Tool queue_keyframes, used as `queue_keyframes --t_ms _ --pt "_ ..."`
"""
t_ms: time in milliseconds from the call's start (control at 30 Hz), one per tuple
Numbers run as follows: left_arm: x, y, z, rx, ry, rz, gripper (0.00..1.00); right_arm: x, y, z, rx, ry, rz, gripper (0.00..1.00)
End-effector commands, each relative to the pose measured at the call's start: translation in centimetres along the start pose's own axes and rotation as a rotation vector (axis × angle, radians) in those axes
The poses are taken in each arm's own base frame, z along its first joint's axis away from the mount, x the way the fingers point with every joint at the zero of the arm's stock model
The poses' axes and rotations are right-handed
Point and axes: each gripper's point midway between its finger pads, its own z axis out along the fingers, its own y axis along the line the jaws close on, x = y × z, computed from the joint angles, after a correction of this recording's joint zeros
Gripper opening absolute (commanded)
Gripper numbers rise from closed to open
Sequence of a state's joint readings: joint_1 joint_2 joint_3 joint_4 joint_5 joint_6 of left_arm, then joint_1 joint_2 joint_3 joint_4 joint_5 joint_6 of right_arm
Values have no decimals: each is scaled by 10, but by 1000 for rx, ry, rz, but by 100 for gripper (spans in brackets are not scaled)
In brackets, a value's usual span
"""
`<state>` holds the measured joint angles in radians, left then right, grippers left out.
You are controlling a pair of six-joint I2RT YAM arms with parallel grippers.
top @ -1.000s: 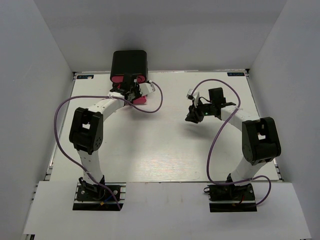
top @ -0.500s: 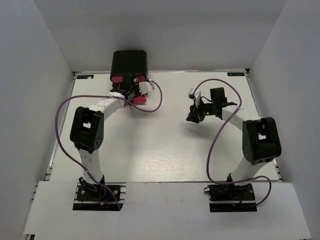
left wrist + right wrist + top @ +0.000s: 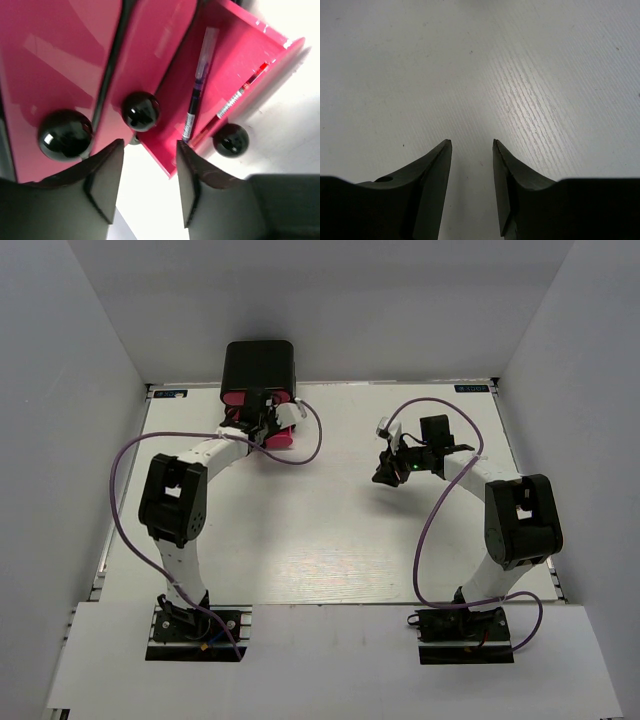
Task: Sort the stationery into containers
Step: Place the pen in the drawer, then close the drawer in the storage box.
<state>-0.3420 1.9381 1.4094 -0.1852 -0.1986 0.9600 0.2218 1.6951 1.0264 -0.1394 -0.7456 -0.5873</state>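
Nearest the bases, the right gripper [image 3: 471, 142] hangs over the bare table [image 3: 330, 530], fingers apart with nothing between them. It has no part in this step and is best left where it is. Farther up, the left gripper [image 3: 150, 147] sits right in front of the drawers, its fingers also spread and empty.

Just beyond its fingertips lies the open drawer [image 3: 232, 50], pulled out of the black cabinet [image 3: 258, 362]. Its round knob [image 3: 231, 140] sits to the right of the gap between the fingers in the wrist view. Inside the drawer lie a blue pen [image 3: 198, 87] and a red pen [image 3: 243, 90], the red one tucked against a wall.

No loose stationery shows on the table, so the step in hand looks like shutting this drawer. To do it well, shift across toward the knob and press the drawer front squarely (a push at one corner would likely skew it and jam it). Go slowly enough that the pens do not ride up over the edge. The two closed drawers [image 3: 60, 60] beside it need no touch.
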Motion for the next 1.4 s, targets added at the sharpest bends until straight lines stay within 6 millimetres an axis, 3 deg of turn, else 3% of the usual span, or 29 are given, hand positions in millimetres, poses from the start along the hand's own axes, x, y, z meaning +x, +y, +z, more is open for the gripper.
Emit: queue_keyframes --t_ms 0,133,200,233,267,300,367,400,433,467,533,567,633,667,700,767,800,833,933,1067,1133,1167,1200,1367 --pt "-7 34 -37 -103 -39 -60 58 -14 0 -3 -26 -32 -55 45" --pt "-18 33 -70 -113 -94 -141 59 -24 9 -1 -100 -65 -147 46" --pt "-16 24 -82 -80 -91 -271 62 -37 13 3 -158 -117 -238 21" --pt "-16 26 -94 -91 -97 -390 62 -37 15 7 -187 -128 -275 0" --pt "-12 22 -99 -90 -79 -454 62 -56 16 6 -218 -175 -315 0" --pt "0 20 -103 -94 -52 -529 62 -53 17 14 -245 -177 -342 0" --pt "-1 13 -124 -81 -74 -717 62 -78 21 21 -275 -214 -437 0" --pt "10 -2 -126 -77 -44 -767 62 -73 22 32 -299 -206 -433 0" --pt "18 -3 -132 -114 -32 -820 62 -85 21 36 -304 -225 -487 0" --pt "28 -21 -134 -110 -4 -932 65 -100 31 45 -334 -244 -529 2" --pt "37 -16 -155 -195 -18 -1094 71 -102 31 63 -362 -243 -562 13" --pt "48 -28 -158 -211 16 -1162 77 -100 45 80 -407 -236 -572 16" --pt "48 -29 -175 -239 -26 -1334 78 -117 45 99 -398 -235 -628 23" --pt "57 -43 -176 -231 -2 -1359 80 -115 53 113 -421 -221 -618 23" --pt "55 -48 -179 -211 -18 -1408 82 -130 49 127 -384 -228 -671 23" --pt "60 -56 -187 -214 -33 -1466 85 -131 47 144 -355 -210 -636 23" --pt "63 -61 -189 -212 -25 -1481 85 -148 49 159 -299 -242 -708 20" --pt "63 -63 -191 -213 -31 -1517 85 -141 41 172 -256 -215 -700 18" --pt "71 -74 -199 -209 -12 -1563 85 -171 28 197 -83 -270 -707 12" --pt "82 -88 -208 -214 22 -1618 85 -169 10 233 51 -247 -685 11" --pt "88 -97 -209 -212 40 -1645 85 -184 5 239 109 -268 -702 11" --pt "88 -96 -214 -214 29 -1657 85 -169 4 253 103 -247 -695 10" --pt "92 -102 -215 -212 48 -1661 85 -176 5 256 116 -259 -707 10" --pt "104 -107 -222 -254 68 -1676 86 -168 -5 278 188 -236 -737 10"
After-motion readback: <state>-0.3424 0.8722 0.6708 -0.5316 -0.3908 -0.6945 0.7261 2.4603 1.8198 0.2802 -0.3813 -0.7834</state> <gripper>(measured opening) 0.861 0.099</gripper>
